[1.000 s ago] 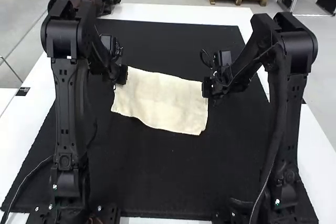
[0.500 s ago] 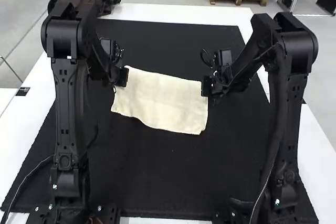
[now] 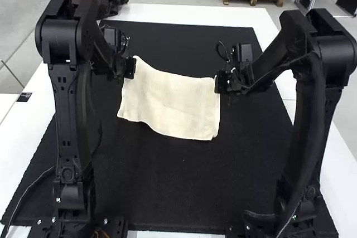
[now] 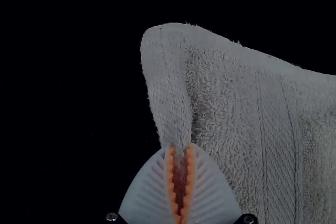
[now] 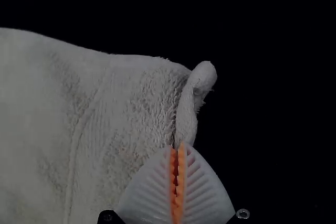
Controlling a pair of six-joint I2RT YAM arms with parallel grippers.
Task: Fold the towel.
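Towel [image 3: 170, 101] spread over middle of black mat [image 3: 167, 193]. Left gripper [image 4: 180, 147] and right gripper [image 5: 177, 146] clamped on its side edges, near corners toward mat's far end. Best: keep tension even, settle loose edge on mat, then bring pinched corners over together.

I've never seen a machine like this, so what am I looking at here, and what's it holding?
These are two black robot arms, left and right, at a white table. One picture looks down from above and behind them; the other two come from cameras on their wrists. A cream towel is spread out over a black mat. The left end effector pinches it near its far left corner, and the right end effector near its far right corner.
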